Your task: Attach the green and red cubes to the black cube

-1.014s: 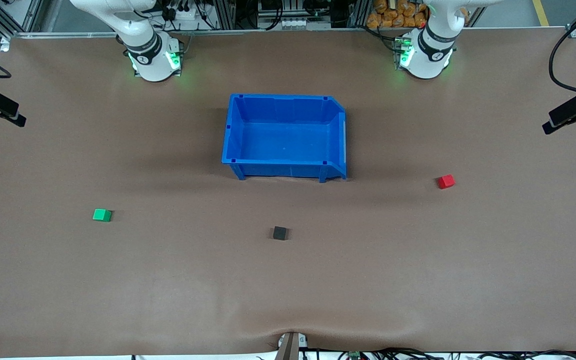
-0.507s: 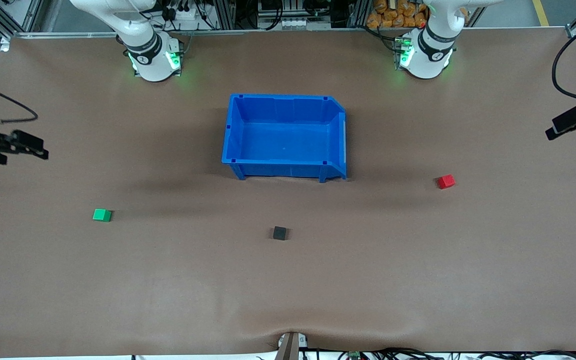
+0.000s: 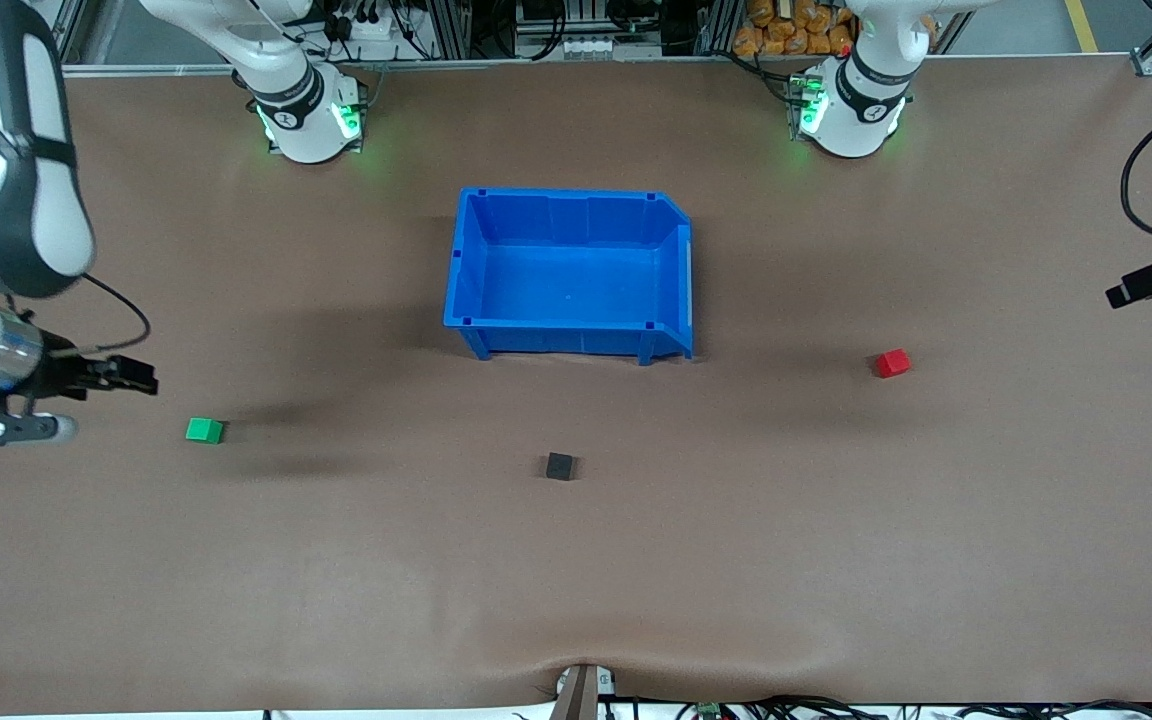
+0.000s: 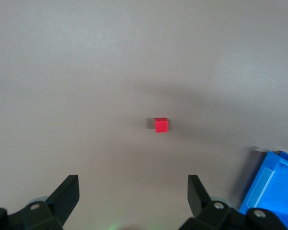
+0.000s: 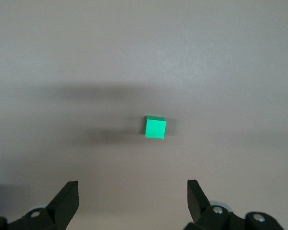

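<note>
Green cube (image 5: 155,127), red cube (image 4: 161,125), black cube (image 3: 559,466) flat, apart (all untouched)

No text, label, brand, number or sign can be read on anything in these views, cubes and bin included.

We see the green cube (image 3: 204,430) standing alone on the brown surface (image 3: 336,600), bare cloth on every side of it, so a tool could come down on it freely. The red cube (image 3: 892,363) and the black cube (image 3: 559,466) stand equally alone, well apart from each other. The only bulky obstacle is the blue bin (image 3: 570,338), between the two arm bases and farther from the front camera than the black cube.
</note>
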